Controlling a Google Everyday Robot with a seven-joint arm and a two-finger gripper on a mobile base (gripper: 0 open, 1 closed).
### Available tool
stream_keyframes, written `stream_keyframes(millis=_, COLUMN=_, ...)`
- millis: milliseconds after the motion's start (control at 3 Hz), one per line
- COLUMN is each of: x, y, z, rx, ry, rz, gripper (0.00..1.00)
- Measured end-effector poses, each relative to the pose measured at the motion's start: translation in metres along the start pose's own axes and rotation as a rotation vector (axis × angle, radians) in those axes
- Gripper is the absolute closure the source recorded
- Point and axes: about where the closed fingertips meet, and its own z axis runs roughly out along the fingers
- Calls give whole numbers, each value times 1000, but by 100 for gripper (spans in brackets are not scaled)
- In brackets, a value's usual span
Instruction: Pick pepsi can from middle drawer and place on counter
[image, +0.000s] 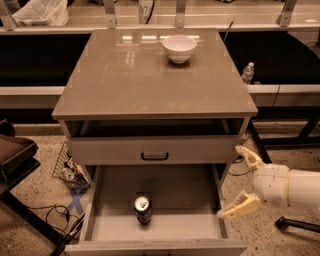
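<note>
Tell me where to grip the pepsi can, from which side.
Probably its body at mid-height, from the right, slanting down: the pepsi can stands upright, clear of the middle drawer walls, which leave room for that reach. The open gripper hangs outside the right wall.

Speckled floor (37, 142), loose cables (50, 216) left; shelving (30, 90) bhd.

Pepsi can (142, 209) upright on the open middle drawer (185, 200) floor, near its front. Glossy grey-brown tabletop (125, 75) above. Tool (243, 182), fingers spread, beside the drawer's right wall.
</note>
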Motion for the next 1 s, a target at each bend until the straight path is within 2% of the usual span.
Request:
stream_keyframes(millis=333, x=37, y=17, z=56, rx=-55, ry=-37, rz=15, gripper=0)
stream_keyframes(millis=667, x=73, y=30, z=110, rx=-85, ry=-32, rz=20, gripper=0)
stream_keyframes(millis=1000, x=101, y=37, z=147, rx=-102, ry=-26, rz=22, gripper=0)
